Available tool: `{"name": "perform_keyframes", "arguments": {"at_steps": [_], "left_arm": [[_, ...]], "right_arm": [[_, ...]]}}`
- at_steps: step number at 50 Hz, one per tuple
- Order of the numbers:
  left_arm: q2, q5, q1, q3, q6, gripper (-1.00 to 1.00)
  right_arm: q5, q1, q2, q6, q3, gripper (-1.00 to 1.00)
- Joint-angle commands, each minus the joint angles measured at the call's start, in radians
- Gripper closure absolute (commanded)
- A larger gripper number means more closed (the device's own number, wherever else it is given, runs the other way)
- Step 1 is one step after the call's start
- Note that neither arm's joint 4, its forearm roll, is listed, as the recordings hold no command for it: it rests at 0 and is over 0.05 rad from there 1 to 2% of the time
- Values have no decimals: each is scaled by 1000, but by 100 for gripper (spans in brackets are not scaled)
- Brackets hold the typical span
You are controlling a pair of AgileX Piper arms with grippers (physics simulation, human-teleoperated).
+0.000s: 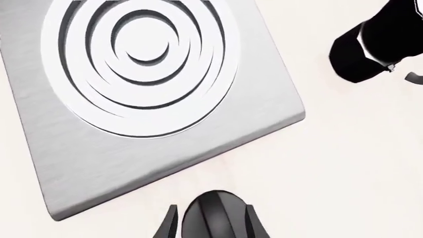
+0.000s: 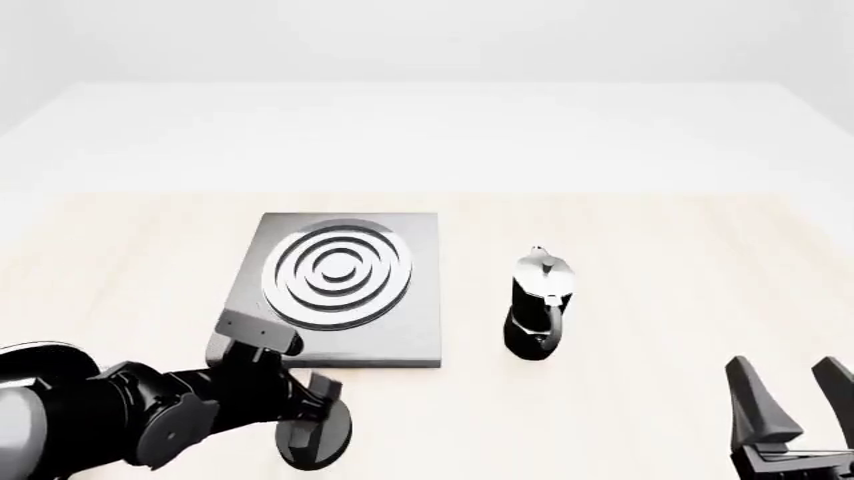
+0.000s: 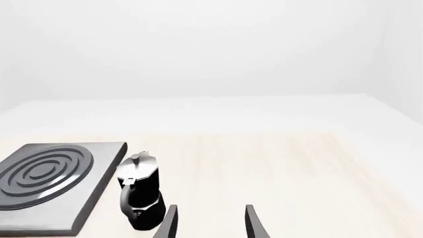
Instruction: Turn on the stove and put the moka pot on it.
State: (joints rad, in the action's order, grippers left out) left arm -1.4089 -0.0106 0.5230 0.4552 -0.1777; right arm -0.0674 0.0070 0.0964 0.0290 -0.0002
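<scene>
You're working in a simulated test scene, not a real kitchen: a pale wood-grain surface point(image 2: 641, 400) ends at blank white walls point(image 2: 427, 40), flatly lit. Only the stove point(image 2: 400, 335) and moka pot point(image 2: 539, 300) hint at cooking.

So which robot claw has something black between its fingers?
The left gripper, low beside the stove. Its fingers sit either side of the black oval knob. The right gripper is open around nothing, apart from the moka pot.

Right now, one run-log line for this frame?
left end effector: around black knob, grip unclear | right end effector: open, idle | moka pot: upright on table, right of stove
</scene>
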Motion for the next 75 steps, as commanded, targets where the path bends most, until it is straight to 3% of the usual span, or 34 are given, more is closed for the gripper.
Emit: {"name": "perform_keyframes", "arguments": {"at_steps": [1, 30, 75], "left_arm": [[-62, -52, 19, -13, -36, -100], [-115, -101, 16, -29, -57, -100], [-99, -140, -176, -51, 67, -100]], "right_arm": [[-16, 1, 20, 2, 0, -100], [-27, 3, 35, 1, 0, -100], [-42, 6, 56, -8, 0, -100]]}}
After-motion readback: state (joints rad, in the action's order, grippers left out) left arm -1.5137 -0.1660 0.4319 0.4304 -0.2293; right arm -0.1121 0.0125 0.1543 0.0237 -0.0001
